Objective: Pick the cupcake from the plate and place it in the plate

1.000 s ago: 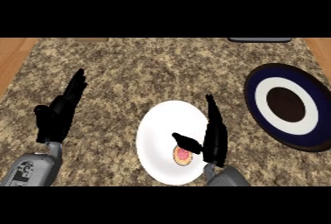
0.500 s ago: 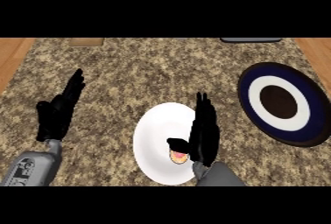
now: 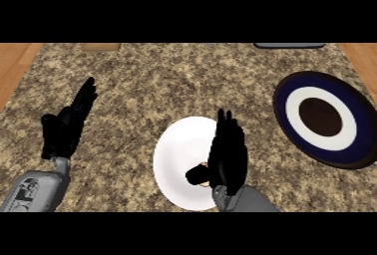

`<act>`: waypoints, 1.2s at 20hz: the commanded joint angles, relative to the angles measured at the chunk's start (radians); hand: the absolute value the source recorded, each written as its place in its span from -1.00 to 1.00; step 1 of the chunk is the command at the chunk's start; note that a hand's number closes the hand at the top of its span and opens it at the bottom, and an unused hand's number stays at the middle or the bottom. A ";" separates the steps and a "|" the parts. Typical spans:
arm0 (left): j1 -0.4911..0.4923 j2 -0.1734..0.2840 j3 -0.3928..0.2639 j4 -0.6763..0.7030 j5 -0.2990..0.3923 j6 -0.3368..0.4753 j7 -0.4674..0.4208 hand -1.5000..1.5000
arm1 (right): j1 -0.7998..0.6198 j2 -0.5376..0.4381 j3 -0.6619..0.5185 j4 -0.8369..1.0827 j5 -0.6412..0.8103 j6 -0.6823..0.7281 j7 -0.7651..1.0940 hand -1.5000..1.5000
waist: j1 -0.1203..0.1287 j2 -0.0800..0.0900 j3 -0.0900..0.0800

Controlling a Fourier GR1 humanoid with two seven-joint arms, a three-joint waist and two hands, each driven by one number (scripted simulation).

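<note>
Head view looks steeply down on a speckled counter [image 3: 169, 89]. On the white plate [image 3: 177, 149] the cupcake [image 3: 200, 180] is almost wholly covered — only a sliver of pale rim shows by the thumb of the right hand [image 3: 227, 152], whose fingers stretch straight up over the plate; whether the thumb touches the cupcake I cannot tell. At the left rests the left hand [image 3: 68, 124], fingers straight and relaxed. A dark blue plate [image 3: 294, 129] with a white ring lies at the right, well apart.
</note>
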 commanded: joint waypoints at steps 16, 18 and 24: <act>-0.055 -0.042 -0.002 0.037 -0.030 0.015 0.007 0.00 | 0.043 0.010 -0.058 -0.025 -0.133 0.276 0.251 -1.00 | 0.011 0.012 0.003; -0.053 -0.069 -0.020 0.052 -0.040 0.022 -0.008 0.00 | 0.081 0.010 -0.013 0.006 -0.141 0.208 0.251 -1.00 | 0.015 0.014 0.004; -0.089 -0.006 0.039 0.048 0.002 -0.042 0.014 0.00 | 0.062 0.010 -0.004 0.057 -0.190 0.202 0.251 -1.00 | 0.024 0.014 0.004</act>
